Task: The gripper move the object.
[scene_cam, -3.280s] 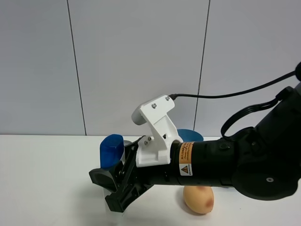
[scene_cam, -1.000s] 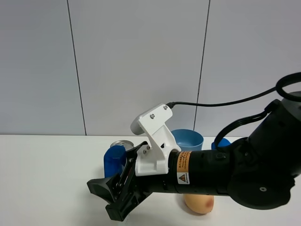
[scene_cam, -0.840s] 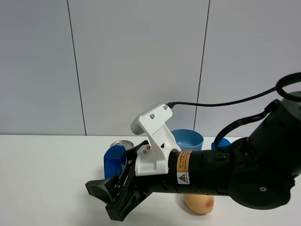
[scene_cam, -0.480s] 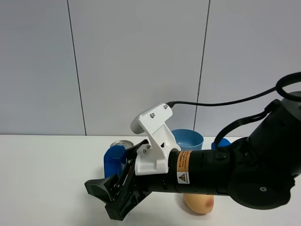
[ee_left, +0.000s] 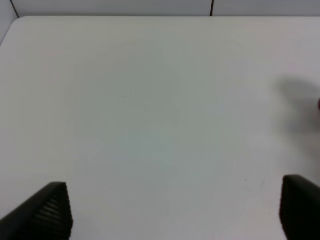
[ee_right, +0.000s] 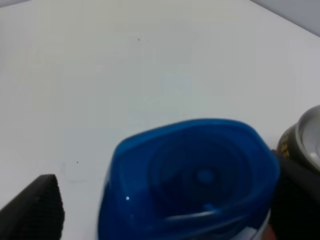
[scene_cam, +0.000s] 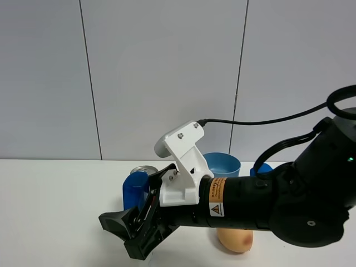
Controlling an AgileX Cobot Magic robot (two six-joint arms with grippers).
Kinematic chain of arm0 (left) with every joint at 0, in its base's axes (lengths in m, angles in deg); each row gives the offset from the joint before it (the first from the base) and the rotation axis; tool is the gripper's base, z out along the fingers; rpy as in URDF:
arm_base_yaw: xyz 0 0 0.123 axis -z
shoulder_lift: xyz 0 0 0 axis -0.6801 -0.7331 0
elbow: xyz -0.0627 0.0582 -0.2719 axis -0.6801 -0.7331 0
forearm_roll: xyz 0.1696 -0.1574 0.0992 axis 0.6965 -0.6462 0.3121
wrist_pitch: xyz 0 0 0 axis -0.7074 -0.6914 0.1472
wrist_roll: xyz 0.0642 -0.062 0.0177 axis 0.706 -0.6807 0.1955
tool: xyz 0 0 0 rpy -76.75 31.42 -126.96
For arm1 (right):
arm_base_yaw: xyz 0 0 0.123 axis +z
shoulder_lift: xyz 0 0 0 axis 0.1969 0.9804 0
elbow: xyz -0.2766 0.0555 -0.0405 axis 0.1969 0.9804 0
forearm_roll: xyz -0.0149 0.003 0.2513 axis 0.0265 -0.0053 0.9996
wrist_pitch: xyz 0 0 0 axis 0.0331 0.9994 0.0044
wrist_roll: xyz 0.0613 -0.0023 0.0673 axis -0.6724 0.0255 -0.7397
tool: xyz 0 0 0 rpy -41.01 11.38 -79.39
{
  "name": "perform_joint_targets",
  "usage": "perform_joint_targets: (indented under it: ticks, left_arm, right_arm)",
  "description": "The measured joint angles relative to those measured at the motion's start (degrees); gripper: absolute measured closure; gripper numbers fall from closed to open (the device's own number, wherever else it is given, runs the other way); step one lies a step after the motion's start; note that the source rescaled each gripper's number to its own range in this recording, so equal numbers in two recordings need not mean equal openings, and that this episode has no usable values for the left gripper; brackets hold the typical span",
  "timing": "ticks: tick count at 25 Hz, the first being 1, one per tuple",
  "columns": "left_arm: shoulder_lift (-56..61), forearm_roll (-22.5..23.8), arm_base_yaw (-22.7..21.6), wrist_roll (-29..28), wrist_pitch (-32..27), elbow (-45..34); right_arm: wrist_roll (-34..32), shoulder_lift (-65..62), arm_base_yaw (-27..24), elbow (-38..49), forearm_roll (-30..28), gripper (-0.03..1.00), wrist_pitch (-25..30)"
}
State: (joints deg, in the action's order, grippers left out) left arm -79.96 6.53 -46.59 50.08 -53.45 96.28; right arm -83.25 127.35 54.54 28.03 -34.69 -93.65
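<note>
High view: the shampoo bottle (scene_cam: 136, 189) stands at twelve o'clock of my right gripper (scene_cam: 132, 232), and my arm reaches in low from three o'clock. Right wrist: its blue cap (ee_right: 192, 180) sits between my parted fingers, with a soda can (ee_right: 306, 135) beside it. Left wrist: my left gripper (ee_left: 175, 207) hangs spread wide over the white table (ee_left: 150, 100).

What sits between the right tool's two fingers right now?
The bottle, blue cap up, shows there in the right wrist view. The right tool stands open around it; a strip of table shows beside one finger.

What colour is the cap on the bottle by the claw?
Blue; the cap shows best in the right wrist view.
</note>
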Motion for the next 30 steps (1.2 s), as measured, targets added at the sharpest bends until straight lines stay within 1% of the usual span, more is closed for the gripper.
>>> perform_joint_targets:
  ticks: [2,5,11,18,25,30]
  left_arm:
    - [0.0,0.0,0.0,0.0,0.0,0.0]
    - [0.0,-0.1,0.0,0.0,0.0,0.0]
    - [0.0,-0.1,0.0,0.0,0.0,0.0]
    - [0.0,-0.1,0.0,0.0,0.0,0.0]
    - [0.0,-0.1,0.0,0.0,0.0,0.0]
    - [0.0,-0.1,0.0,0.0,0.0,0.0]
  right_arm:
    - [0.2,0.0,0.0,0.0,0.0,0.27,0.0]
    - [0.7,-0.1,0.0,0.0,0.0,0.21,0.0]
    - [0.8,-2.6,0.0,0.0,0.0,0.2,0.4]
    - [1.0,-7.8,0.0,0.1,0.0,0.19,5.1]
    - [-2.2,-13.1,0.0,0.1,-3.2,0.19,7.1]
    - [-3.2,-18.1,0.0,0.1,-4.5,0.19,9.9]
